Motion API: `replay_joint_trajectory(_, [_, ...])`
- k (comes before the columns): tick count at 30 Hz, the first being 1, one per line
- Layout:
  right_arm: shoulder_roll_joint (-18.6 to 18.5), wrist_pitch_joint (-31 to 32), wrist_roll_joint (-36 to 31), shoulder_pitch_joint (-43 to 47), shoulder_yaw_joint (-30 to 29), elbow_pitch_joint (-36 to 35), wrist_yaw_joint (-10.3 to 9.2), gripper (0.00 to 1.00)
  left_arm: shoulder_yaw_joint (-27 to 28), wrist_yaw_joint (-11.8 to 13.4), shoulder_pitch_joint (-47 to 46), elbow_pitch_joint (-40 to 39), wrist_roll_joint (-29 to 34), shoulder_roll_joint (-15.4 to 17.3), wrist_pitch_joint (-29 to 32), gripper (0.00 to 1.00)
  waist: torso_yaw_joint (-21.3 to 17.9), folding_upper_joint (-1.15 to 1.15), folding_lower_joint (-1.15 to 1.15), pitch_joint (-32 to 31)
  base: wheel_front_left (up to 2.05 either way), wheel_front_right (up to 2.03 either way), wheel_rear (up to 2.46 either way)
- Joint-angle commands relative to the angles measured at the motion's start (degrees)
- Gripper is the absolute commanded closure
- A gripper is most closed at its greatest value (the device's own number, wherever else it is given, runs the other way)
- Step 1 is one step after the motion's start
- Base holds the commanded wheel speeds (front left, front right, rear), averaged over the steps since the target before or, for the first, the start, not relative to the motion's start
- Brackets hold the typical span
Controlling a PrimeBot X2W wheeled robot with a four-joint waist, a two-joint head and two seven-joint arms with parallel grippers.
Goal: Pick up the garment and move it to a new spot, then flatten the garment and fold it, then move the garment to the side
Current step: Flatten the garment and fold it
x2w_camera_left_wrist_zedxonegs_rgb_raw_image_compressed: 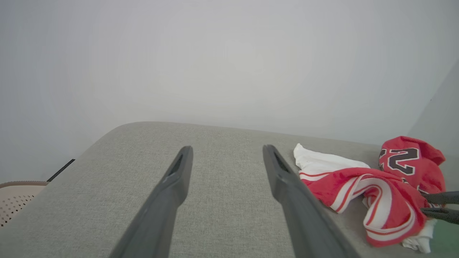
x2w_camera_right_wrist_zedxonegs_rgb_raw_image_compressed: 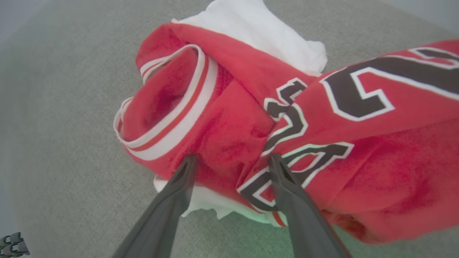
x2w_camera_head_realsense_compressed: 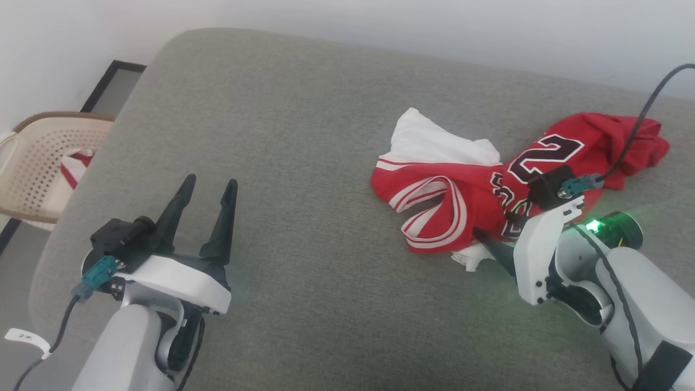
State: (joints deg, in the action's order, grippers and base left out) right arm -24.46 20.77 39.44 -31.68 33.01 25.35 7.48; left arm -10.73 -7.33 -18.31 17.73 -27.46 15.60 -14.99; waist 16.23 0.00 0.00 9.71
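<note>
The garment [x2w_camera_head_realsense_compressed: 467, 190], a red jersey with white panels, striped trim and black numerals, lies crumpled on the right half of the grey cushion [x2w_camera_head_realsense_compressed: 304, 163]. My right gripper [x2w_camera_head_realsense_compressed: 494, 228] is open at its near edge. In the right wrist view the two fingers of the right gripper [x2w_camera_right_wrist_zedxonegs_rgb_raw_image_compressed: 233, 157] rest spread over a red fold of the garment [x2w_camera_right_wrist_zedxonegs_rgb_raw_image_compressed: 233, 118], not closed on it. My left gripper [x2w_camera_head_realsense_compressed: 212, 182] stands open over bare cushion at the lower left, well apart from the jersey. The left wrist view shows the left gripper [x2w_camera_left_wrist_zedxonegs_rgb_raw_image_compressed: 227, 148] with nothing between its fingers and the garment [x2w_camera_left_wrist_zedxonegs_rgb_raw_image_compressed: 387, 186] to its right.
A beige perforated basket [x2w_camera_head_realsense_compressed: 38, 163] stands off the cushion's left edge, with a white red-striped cloth [x2w_camera_head_realsense_compressed: 76, 165] in it. A pale wall runs behind the cushion. A black cable [x2w_camera_head_realsense_compressed: 640, 125] from my right wrist crosses above the jersey's far end.
</note>
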Motion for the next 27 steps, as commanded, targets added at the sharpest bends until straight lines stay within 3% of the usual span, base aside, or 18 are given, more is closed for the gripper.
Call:
replay_joint_trajectory(1, [-0.1,2.8,-0.1,1.5,-0.1,-1.1,0.03,0.0,-0.1,-0.1,0.0,-0.1,0.0,-0.3,-0.3,0.0,0.7,0.0,0.0,0.2,0.0,0.0,0.0])
replay_joint_trajectory(12, [-0.9,14.7,-3.5,5.2,-4.1,-8.9,0.02,0.0,0.1,-0.1,1.1,-0.2,0.1,-0.6,-0.3,0.0,1.6,0.0,0.0,-0.3,0.0,0.0,0.0])
replay_joint_trajectory(20, [-0.2,22.5,-6.6,10.0,-8.5,-18.7,0.02,0.0,0.2,-0.1,1.8,-0.5,0.3,-0.5,-0.3,0.0,1.6,0.0,0.0,-0.7,0.0,0.0,0.0])
replay_joint_trajectory(27, [1.2,26.3,-11.1,12.2,-12.6,-19.9,0.02,0.0,-0.7,-0.2,0.9,-1.0,-0.1,-1.0,-0.3,0.0,2.6,0.0,0.0,0.4,0.0,0.0,0.0])
